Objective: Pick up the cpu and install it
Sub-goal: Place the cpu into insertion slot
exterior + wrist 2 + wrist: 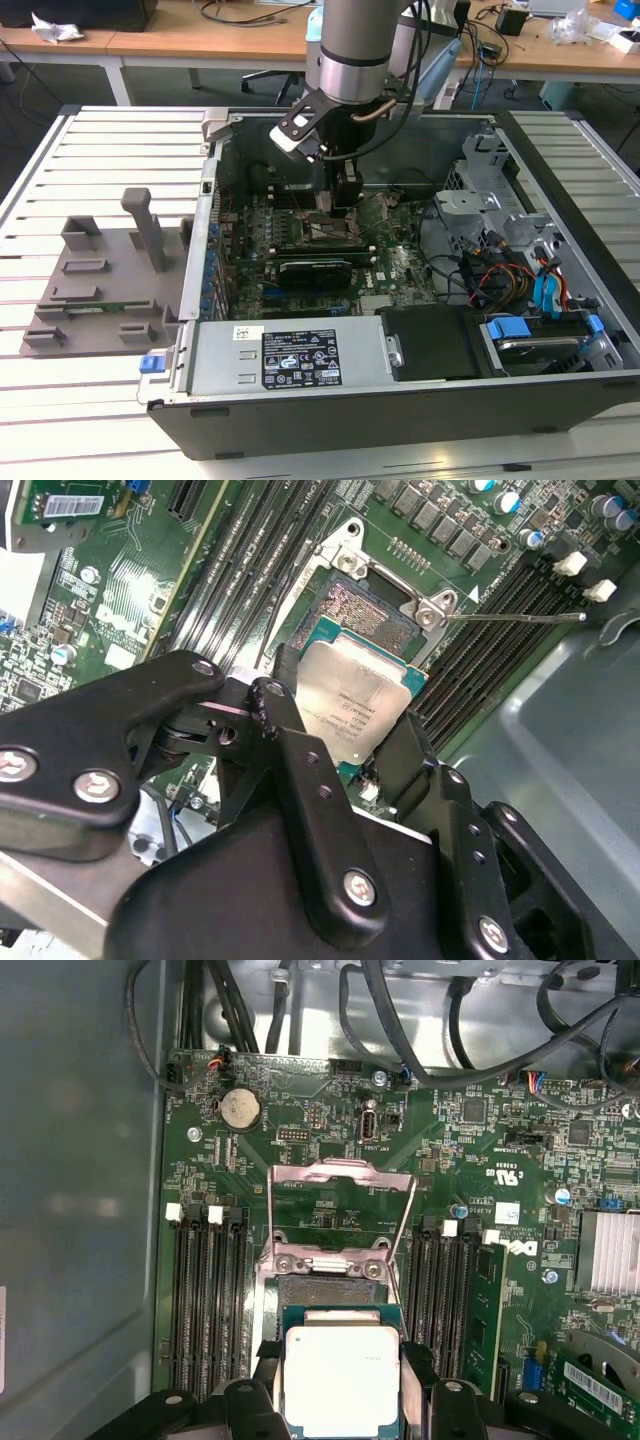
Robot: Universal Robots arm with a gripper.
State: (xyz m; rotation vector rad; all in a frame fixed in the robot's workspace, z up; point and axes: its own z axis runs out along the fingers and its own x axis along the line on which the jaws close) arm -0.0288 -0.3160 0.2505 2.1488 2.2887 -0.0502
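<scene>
Looming black in the foreground of the second wrist view, the gripper (350,708) has its fingers (290,710) drawn in narrow on two opposite edges of the cpu (362,695), silvery lid facing up. The chip covers part of the open socket (375,615), whose bare pin field shows beyond it; whether the two touch cannot be told. In the first wrist view the load plate (340,1175) stands raised, with memory slots (205,1300) on either side of the socket. At the centre of the exterior view the arm (355,40) reaches into the open computer case (400,420); a grey fixture (100,290) lies at the exterior view's left.
</scene>
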